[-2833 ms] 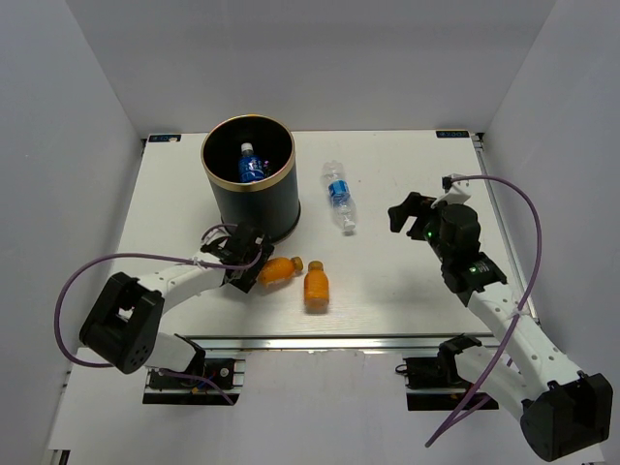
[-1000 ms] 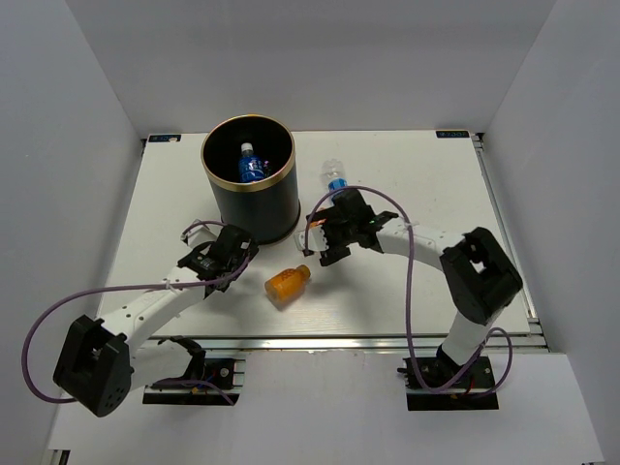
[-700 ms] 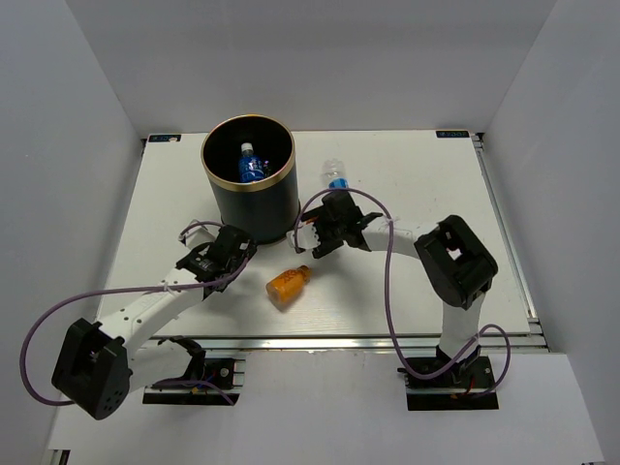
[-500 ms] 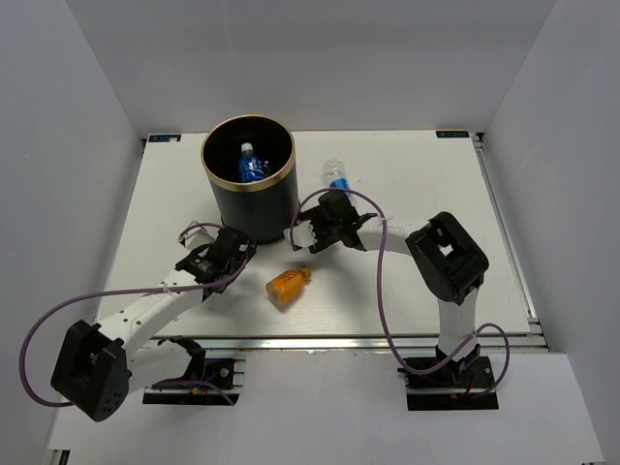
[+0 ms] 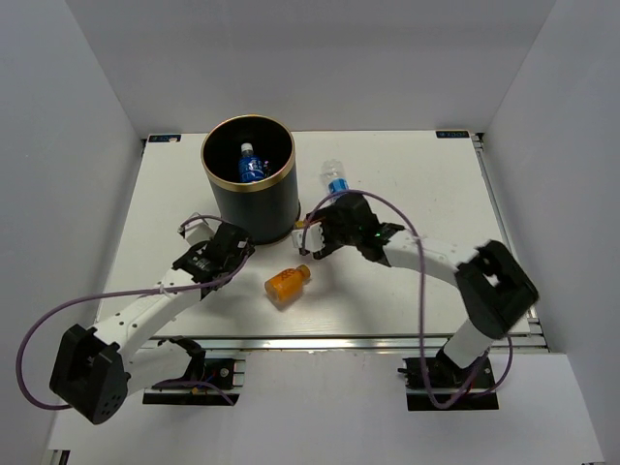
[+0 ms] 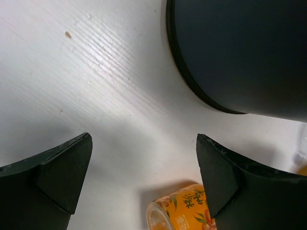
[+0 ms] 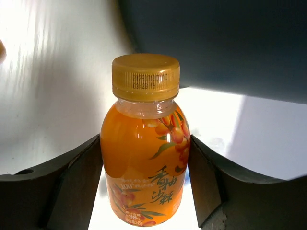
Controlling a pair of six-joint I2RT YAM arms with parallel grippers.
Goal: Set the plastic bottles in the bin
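Note:
My right gripper is shut on an orange bottle with a gold cap, its fingers pressed on both sides of the label. In the top view that gripper sits just right of the dark bin. A second orange bottle lies on the table, and its base shows in the left wrist view. My left gripper is open beside the bin's base, with nothing between its fingers. One blue bottle lies inside the bin. A clear bottle lies behind the right gripper, partly hidden.
The white table is walled in by white panels on three sides. The right arm's elbow hangs over the table's near right part. Purple cables loop off both arms.
My right gripper has closed from open onto the orange bottle next to the bin. The right arm's elbow has swung in to the left. The left gripper has risen a little and shifted sideways.

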